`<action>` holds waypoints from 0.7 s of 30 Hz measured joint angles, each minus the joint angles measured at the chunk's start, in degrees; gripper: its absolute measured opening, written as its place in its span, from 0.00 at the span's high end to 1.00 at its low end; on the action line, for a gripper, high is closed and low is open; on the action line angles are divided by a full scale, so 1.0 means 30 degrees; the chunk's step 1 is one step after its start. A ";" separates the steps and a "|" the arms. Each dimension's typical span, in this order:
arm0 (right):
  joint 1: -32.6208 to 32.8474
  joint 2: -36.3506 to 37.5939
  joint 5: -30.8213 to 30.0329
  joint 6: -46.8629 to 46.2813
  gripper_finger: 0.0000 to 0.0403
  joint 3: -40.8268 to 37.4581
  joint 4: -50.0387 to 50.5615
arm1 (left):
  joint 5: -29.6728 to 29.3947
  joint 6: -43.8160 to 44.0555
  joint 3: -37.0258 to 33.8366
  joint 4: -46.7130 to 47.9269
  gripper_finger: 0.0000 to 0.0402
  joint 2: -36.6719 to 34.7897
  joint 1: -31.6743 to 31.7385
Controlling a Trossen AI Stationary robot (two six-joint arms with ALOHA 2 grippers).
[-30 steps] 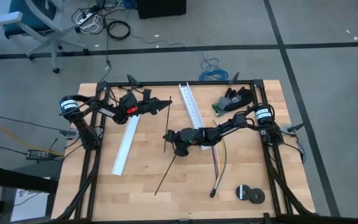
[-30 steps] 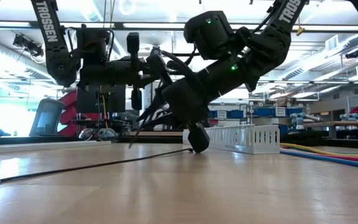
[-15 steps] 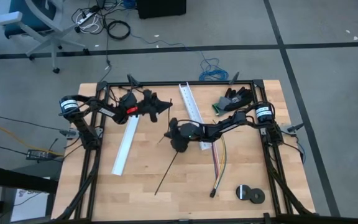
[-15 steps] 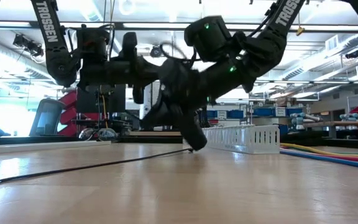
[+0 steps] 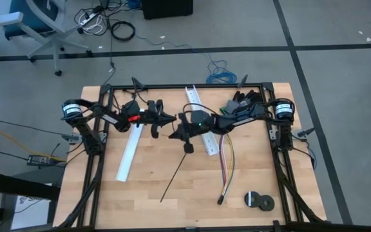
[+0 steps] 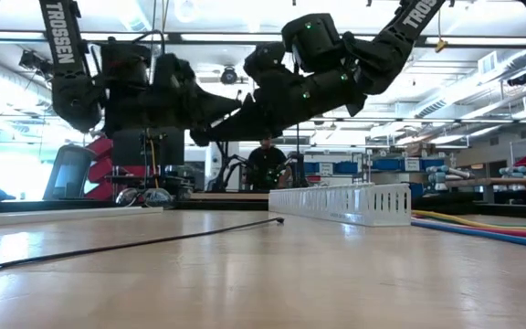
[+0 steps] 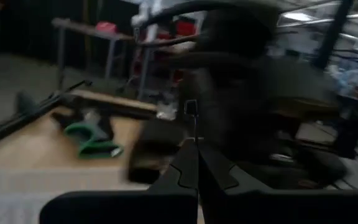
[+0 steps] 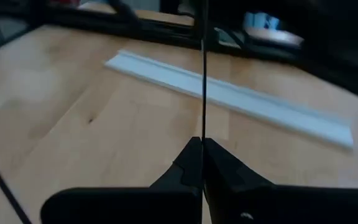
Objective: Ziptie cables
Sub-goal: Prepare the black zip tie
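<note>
Lifted since a second ago, the right gripper (image 5: 174, 124) pinches a ziptie (image 8: 203, 74) beside the white channel (image 5: 201, 119), meeting the clenched left gripper (image 5: 166, 120); next, handover. Cables (image 5: 227, 164) lie beyond.

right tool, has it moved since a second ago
Yes. The right tool has mainly risen, staying beside the left tool, in the high view level with the white slotted channel.

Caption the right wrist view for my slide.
Right gripper, shut, pinches a thin black ziptie above the wooden table, white channel beyond.
</note>
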State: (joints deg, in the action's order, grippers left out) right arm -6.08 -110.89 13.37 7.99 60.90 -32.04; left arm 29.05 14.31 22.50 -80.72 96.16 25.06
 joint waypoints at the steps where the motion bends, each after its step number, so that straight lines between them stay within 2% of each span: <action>1: -0.0072 0.0000 0.0000 -0.0832 1.00 0.0000 0.0000 | -0.0124 -0.0319 -0.0197 -0.0388 1.00 -0.0007 -0.0103; 7: -0.0389 0.0000 0.1275 -0.4855 1.00 -0.0352 -0.0606 | -0.1277 -0.1670 -0.1726 -0.3028 1.00 -0.0007 -0.0327; 10: -0.0404 0.0015 0.2015 -0.6403 1.00 -0.0379 -0.1051 | -0.1746 -0.2450 -0.2116 -0.3056 1.00 -0.0007 -0.0407; 15: -0.0461 0.0015 0.2160 -0.8380 1.00 -0.0401 -0.1938 | -0.2383 -0.4455 -0.2217 -0.3084 1.00 -0.0007 -0.0944; 21: -0.0764 0.0015 0.2598 -1.0741 1.00 -0.0401 -0.1759 | -0.4037 -0.7439 -0.2221 -0.3076 1.00 -0.0007 -0.1747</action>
State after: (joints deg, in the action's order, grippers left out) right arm -8.37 -110.85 21.16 -24.24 59.70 -37.32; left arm 16.94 -8.01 15.84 -89.95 96.14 19.82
